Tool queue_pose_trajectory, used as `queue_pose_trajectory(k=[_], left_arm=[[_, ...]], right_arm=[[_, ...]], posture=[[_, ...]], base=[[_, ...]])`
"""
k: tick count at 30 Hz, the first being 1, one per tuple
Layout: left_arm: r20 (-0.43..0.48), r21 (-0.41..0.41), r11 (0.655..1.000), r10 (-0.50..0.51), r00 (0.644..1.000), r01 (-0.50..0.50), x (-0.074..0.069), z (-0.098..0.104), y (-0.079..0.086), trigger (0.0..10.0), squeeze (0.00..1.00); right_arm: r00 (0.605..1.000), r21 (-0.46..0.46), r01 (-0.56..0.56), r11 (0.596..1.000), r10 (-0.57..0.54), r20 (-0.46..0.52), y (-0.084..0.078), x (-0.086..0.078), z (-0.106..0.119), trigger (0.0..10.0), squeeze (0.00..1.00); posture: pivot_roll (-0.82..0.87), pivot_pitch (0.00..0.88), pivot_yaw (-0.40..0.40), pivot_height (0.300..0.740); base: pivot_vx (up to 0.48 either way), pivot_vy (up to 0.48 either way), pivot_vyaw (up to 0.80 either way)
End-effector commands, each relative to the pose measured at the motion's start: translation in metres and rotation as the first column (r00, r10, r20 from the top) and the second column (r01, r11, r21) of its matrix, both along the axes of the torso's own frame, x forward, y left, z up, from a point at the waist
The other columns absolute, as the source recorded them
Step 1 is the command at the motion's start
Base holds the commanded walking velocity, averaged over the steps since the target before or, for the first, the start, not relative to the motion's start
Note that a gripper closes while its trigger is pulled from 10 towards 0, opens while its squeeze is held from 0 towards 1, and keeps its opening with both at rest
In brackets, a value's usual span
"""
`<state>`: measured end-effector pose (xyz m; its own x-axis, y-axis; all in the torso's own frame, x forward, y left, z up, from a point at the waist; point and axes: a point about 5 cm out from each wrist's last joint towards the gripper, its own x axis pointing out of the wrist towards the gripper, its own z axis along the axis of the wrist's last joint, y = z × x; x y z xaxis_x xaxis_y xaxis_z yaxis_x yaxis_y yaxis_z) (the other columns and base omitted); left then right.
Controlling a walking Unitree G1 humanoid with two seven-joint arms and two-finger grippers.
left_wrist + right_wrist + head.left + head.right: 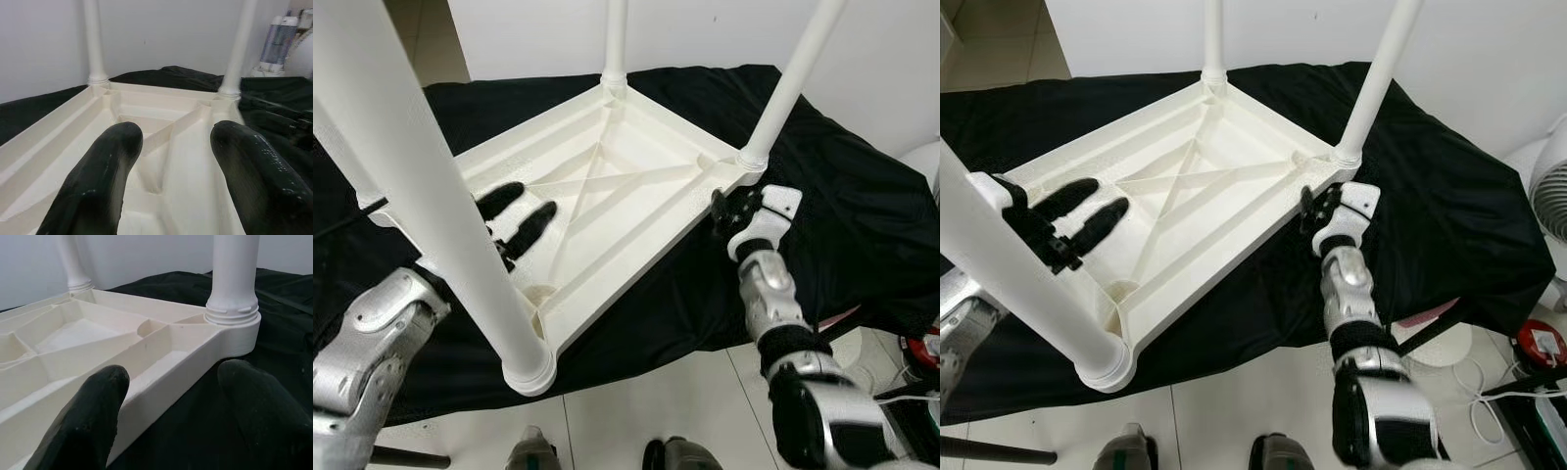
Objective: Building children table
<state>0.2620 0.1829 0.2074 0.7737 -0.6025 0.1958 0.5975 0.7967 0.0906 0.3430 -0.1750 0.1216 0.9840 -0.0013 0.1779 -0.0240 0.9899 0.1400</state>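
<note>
Black cloth [1449,186], white fan [1552,186]

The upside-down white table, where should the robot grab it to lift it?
Probably the table rim's long side, near the leg by the right end effector. Come from outside: its fingers already straddle that thin upright wall, and the legs make poor low handles.

The upturned table [607,196] looks like smooth cream plastic with a faint sheen (its legs [431,196] glossier), lying on matt black cloth [842,196] above glossy floor tiles [656,401].
</note>
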Motion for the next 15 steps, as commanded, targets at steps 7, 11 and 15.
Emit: queue_pose_trajectory(k=[7,11,15], left_arm=[[-0.017,0.155,0.981,-0.117,0.993,0.118,0.023,-0.015,0.011,10.0,0.00],[-0.052,0.192,0.966,-0.166,0.985,0.173,0.029,-0.023,0.018,10.0,0.00],[-0.094,0.233,0.930,-0.269,0.958,0.284,0.023,-0.028,0.019,10.0,0.00]], right_arm=[[0.995,-0.002,-0.076,0.997,0.076,0.065,-0.002,-0.035,0.003,10.0,0.00],[0.984,-0.027,-0.154,0.988,0.156,0.086,-0.005,-0.057,0.008,10.0,0.00],[0.970,-0.072,-0.231,0.970,0.236,0.061,-0.006,-0.069,0.008,10.0,0.00]], posture=[[0.10,0.064,0.014,0.740],[0.06,0.060,0.039,0.740],[0.06,0.067,0.040,0.740]], base=[[0.000,0.000,0.00],[0.000,0.000,0.00],[0.000,0.000,0.00]])
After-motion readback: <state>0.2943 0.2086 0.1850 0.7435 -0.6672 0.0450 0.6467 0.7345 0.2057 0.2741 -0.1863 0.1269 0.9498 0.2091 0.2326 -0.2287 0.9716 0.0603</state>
